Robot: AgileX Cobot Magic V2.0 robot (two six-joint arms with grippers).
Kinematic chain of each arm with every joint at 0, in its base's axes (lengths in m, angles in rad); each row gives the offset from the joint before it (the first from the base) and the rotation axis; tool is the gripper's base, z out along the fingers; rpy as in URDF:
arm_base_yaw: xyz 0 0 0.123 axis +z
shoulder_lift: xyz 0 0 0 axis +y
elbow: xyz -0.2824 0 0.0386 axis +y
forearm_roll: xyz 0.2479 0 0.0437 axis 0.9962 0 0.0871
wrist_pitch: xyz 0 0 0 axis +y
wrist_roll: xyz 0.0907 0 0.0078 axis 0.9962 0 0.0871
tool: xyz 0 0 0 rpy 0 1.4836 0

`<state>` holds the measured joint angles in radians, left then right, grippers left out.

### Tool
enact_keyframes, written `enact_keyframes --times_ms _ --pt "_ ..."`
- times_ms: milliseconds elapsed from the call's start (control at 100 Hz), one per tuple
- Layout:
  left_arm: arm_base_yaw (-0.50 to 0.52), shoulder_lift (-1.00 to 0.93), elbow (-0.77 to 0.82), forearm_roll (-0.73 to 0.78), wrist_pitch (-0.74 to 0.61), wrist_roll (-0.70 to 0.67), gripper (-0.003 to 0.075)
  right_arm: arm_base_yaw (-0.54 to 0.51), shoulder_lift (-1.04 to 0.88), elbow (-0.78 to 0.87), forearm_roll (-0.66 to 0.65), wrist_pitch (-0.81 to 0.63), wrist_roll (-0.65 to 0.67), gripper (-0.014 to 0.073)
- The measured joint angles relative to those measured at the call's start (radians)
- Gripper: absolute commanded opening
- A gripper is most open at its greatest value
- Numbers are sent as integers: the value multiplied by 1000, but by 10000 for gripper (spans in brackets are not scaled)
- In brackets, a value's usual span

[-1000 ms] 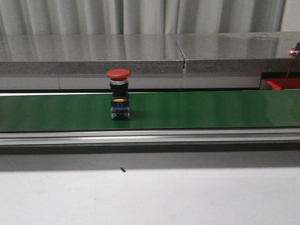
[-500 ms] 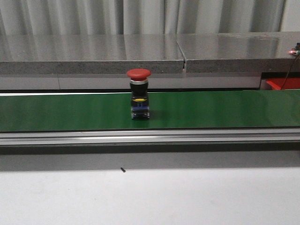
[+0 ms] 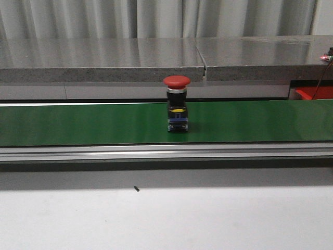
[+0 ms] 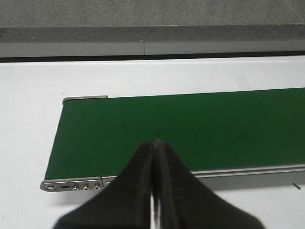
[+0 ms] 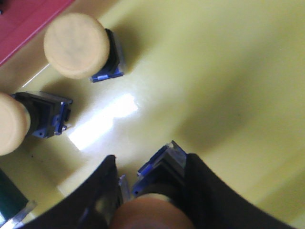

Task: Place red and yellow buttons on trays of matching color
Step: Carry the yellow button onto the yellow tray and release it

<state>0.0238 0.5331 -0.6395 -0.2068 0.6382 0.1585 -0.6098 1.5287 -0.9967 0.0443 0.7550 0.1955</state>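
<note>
Red button (image 3: 177, 110) upright on belt (image 3: 78, 124)

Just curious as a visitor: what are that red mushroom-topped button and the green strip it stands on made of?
The red mushroom-capped button looks like moulded plastic: matte red cap, silvery collar, possibly metal, and a dark blocky base with blue parts. The green conveyor belt looks like matte rubber or coated fabric, flat and without glare, edged by a silvery, probably aluminium, rail.

front and left wrist share the belt (image 3: 78, 125).
</note>
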Motion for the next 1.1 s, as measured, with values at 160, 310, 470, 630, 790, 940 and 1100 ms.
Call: enact_keyframes --times_ms 160,310,470,630,790,940,1100 --pt "0 0 0 0 0 0 -20 0 68 15 33 -54 0 148" --pt "0 0 0 0 0 0 -20 0 88 15 43 -92 0 255" --pt "0 0 0 0 0 0 -20 0 98 15 43 -107 0 466" --pt "0 0 0 0 0 0 -20 0 99 15 43 -124 0 521" --pt "0 0 0 0 0 0 -20 0 88 15 50 -143 0 521" --pt "0 0 0 0 0 0 -20 0 25 15 43 -153 0 521" --pt "0 0 0 0 0 0 -20 0 -66 15 37 -146 -17 519"
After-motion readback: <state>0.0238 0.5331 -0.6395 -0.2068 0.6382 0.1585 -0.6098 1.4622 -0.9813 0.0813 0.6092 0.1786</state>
